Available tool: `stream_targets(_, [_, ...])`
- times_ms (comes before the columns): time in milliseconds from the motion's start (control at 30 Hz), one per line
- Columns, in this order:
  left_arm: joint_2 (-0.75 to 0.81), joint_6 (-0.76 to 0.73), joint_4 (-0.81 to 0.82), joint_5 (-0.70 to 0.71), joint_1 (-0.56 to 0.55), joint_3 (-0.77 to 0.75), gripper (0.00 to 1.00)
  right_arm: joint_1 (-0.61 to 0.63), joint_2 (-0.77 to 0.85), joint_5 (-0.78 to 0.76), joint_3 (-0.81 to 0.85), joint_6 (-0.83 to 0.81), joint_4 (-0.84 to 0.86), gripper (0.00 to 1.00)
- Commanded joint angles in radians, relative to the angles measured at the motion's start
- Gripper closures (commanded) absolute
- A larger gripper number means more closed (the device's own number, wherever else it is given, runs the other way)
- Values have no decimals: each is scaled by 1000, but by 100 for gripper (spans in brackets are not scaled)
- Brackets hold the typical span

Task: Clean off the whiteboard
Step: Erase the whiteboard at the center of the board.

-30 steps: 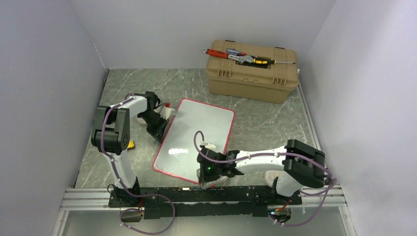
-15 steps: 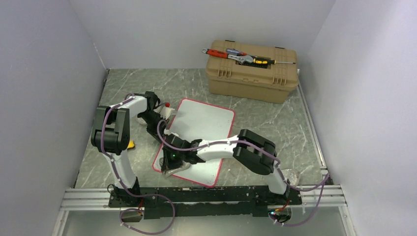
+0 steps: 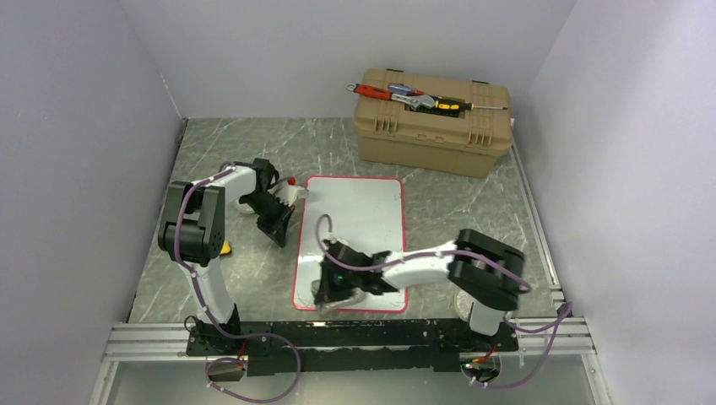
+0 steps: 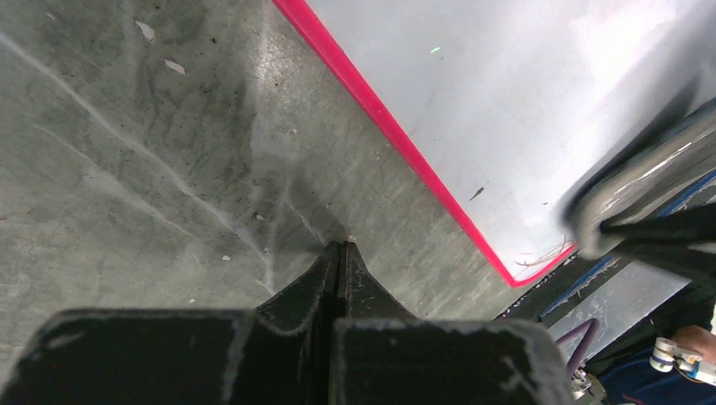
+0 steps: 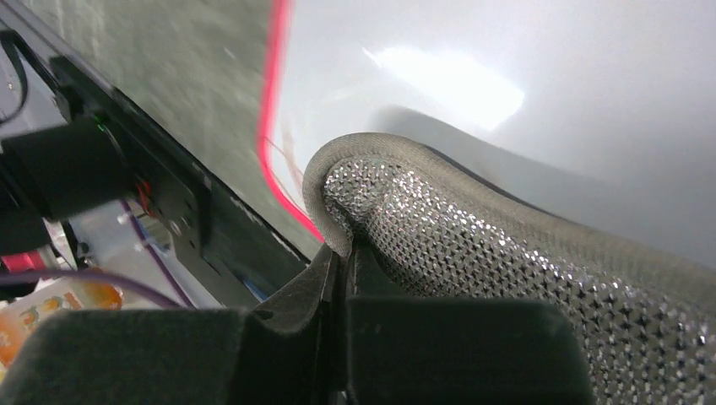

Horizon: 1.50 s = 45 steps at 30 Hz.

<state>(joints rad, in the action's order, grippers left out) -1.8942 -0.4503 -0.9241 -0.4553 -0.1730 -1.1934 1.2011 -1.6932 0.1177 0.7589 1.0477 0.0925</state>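
Left gripper (image 4: 340, 247) and right gripper (image 5: 341, 253) sit closed.

From high behind the arm bases (image 3: 221, 325), looking down over the whole desk (image 3: 456, 219) toward the back wall (image 3: 338, 51). From the left wrist, close above the desk, past the left end effector (image 4: 339, 251) toward the whiteboard (image 4: 507, 110); from the right wrist, closer still, onto its surface. Shared by all three: the whiteboard's near red corner.

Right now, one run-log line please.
right gripper: shut on grey pad, whiteboard near-left corner | left gripper: shut, empty, off board | faint marks there
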Motion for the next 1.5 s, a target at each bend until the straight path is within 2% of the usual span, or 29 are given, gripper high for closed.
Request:
stream_targets(0, [15, -3, -13, -24, -6, -30, 96, 21, -234, -39, 228, -130, -225, 100])
stream_targets(67, [48, 1, -53, -47, -5, -61, 96, 23, -266, -28, 281, -147, -226, 100])
stream_targets(133, [87, 12, -67, -57, -5, -83, 95, 18, -234, -43, 266, -157, -246, 100])
stream_targets(300, [118, 48, -103, -77, -23, -145, 91, -49, 77, -113, 101, -132, -268, 100])
stream_targets(467, [224, 74, -40, 63, -107, -181, 94, -191, 364, -217, -70, -87, -374, 100])
stream_targets(500, [252, 89, 7, 64, -104, -158, 87, -231, 407, -231, -103, -78, -400, 100])
stream_targets(533, [271, 147, 115, 115, -98, -112, 56, -270, 445, -238, -134, -81, -412, 100])
stream_targets(567, [269, 176, 182, 196, -97, -54, 52, -298, 484, -251, -157, -87, -421, 100])
stream_targets(600, [239, 159, 174, 212, -98, -27, 59, -318, 513, -265, -172, -98, -427, 100])
stream_targets(633, [181, 128, 90, 154, -98, -92, 66, -332, 534, -277, -176, -108, -442, 100])
stream_targets(667, [118, 112, 17, 91, -95, -142, 87, -346, 551, -292, -175, -112, -466, 100])
stream_targets(700, [61, 107, -19, 59, -94, -183, 95, -357, 559, -291, -177, -115, -469, 100])
stream_targets(767, [7, 115, -25, 28, -95, -215, 96, -372, 563, -276, -187, -116, -463, 100])
stream_targets(900, [21, 144, 62, 2, -113, -157, 97, -375, 534, -256, -209, -106, -450, 100])
stream_targets(1133, [-43, 189, 105, -49, -118, -103, 92, -336, 466, -179, -242, -72, -318, 100])
stream_targets(1267, [-59, 192, 140, -29, -137, -70, 80, -221, 311, -162, -139, -57, -280, 100])
stream_targets(1367, [-102, 205, 151, 32, -147, -73, 76, -135, 150, -140, -36, -43, -245, 100])
stream_targets(1467, [-140, 220, 154, 88, -154, -77, 77, -69, 3, -110, 78, -45, -214, 100])
